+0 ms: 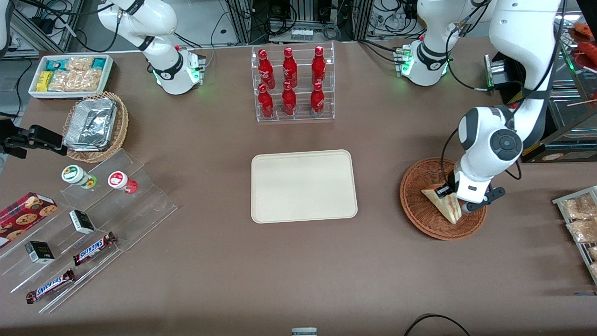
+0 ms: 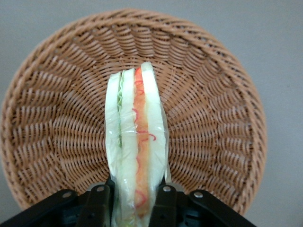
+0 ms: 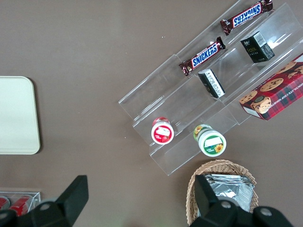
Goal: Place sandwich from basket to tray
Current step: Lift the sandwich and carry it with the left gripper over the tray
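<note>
The sandwich (image 1: 444, 204) is a wrapped white-bread wedge with orange-red and green filling along its cut edge (image 2: 137, 146). It stands on edge in the round reddish-brown wicker basket (image 1: 419, 212), near the working arm's end of the table. My gripper (image 1: 454, 201) is just above the basket (image 2: 57, 123) and shut on the sandwich, one black finger (image 2: 99, 205) pressed to each side of its wide end. The cream tray (image 1: 303, 185) lies flat at the table's middle and holds nothing; its corner (image 3: 16, 116) also shows in the right wrist view.
A clear rack of red bottles (image 1: 293, 84) stands farther from the camera than the tray. Toward the parked arm's end are a tan basket of foil trays (image 1: 95, 126), a white snack box (image 1: 70, 74) and clear steps with Snickers bars (image 1: 93, 248). Packets lie on a rack (image 1: 580, 224) beside the basket.
</note>
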